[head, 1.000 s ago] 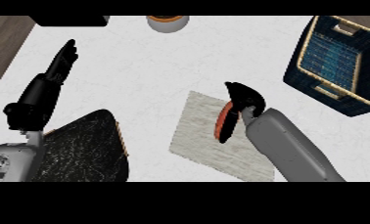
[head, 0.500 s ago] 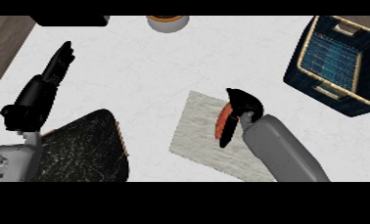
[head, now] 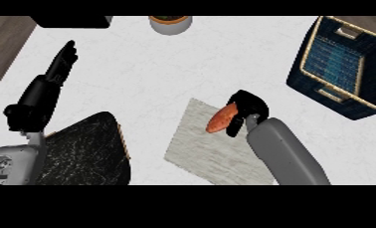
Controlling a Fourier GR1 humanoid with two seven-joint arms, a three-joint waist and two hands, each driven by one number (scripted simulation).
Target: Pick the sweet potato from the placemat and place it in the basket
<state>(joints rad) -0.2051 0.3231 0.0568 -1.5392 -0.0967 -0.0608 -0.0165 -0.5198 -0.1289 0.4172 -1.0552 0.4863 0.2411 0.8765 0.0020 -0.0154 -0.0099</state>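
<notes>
Right hand [head: 246, 108] curled round the sweet potato [head: 221, 118] over the placemat [head: 209, 152], long axis tilted up-right toward the basket [head: 305, 67], which lies well apart; left hand [head: 58, 67] spread, resting

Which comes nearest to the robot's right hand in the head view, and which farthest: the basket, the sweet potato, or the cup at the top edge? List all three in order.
From the right hand:
1. Sweet potato, inside its curled fingers, over the placemat.
2. Basket, up and to the right.
3. Cup, at the top edge, up and left.
</notes>
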